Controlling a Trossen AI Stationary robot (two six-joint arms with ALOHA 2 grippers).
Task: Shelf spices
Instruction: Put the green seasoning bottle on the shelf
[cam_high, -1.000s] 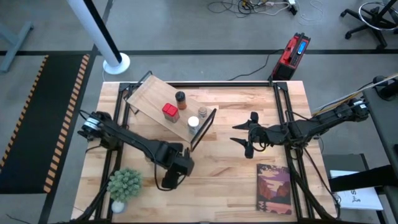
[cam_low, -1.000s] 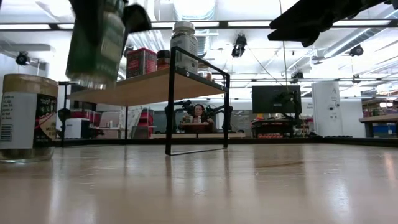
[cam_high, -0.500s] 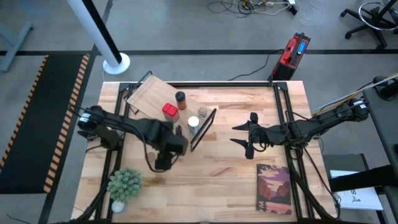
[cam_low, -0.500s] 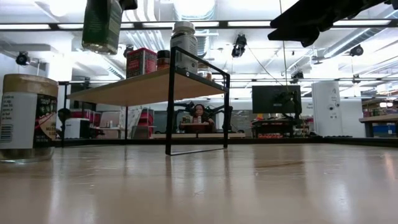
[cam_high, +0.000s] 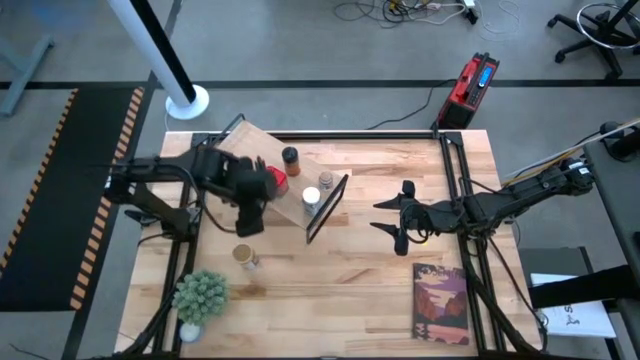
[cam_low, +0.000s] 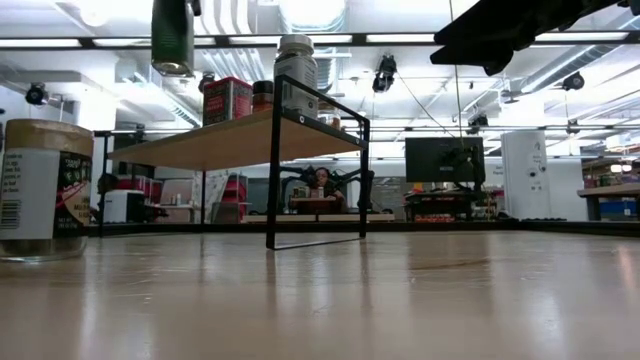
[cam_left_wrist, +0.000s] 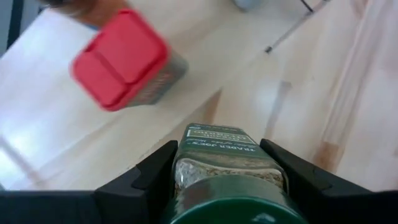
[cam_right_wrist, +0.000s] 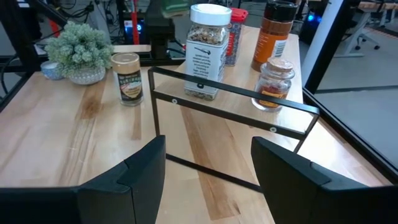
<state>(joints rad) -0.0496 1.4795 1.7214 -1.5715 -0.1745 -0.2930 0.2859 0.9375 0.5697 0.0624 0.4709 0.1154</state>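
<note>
My left gripper (cam_high: 248, 210) is shut on the green-lidded jar (cam_left_wrist: 217, 155) and hovers over the near edge of the shelf (cam_high: 245, 155), beside the red tin (cam_high: 274, 180). The low view shows that jar (cam_low: 172, 35) up in the air. On the plank also stand the dark-lidded brown jar (cam_high: 290, 158), the white-lidded jar (cam_high: 311, 197) and the small silvery-topped jar (cam_high: 326, 180). The tan-topped jar (cam_high: 243, 256) stands on the table, near side of the shelf. My right gripper (cam_high: 377, 215) is open and waits right of the shelf's black frame (cam_high: 325, 208). My left gripper pinches the green-lidded jar between its two fingers (cam_left_wrist: 152, 177) on the upper body (cam_left_wrist: 214, 174), just under the green lid (cam_left_wrist: 236, 208). The fingers come from above, pointing down. The jar hangs upright below them, lifted clear of the table and the shelf.
A green potted plant (cam_high: 200, 295) stands at the table's near left corner. A book (cam_high: 441, 303) lies near the right near corner. Bare tabletop (cam_high: 350, 290) stretches between the shelf and the book. A dark metal frame (cam_high: 462, 190) runs along the table's sides.
My left gripper has carried the green-lidded jar from beside the plant toward the table's far edge and a little left, rising as it went, until it hangs over the shelf's near edge next to the red tin. It stayed shut on the upright jar.
</note>
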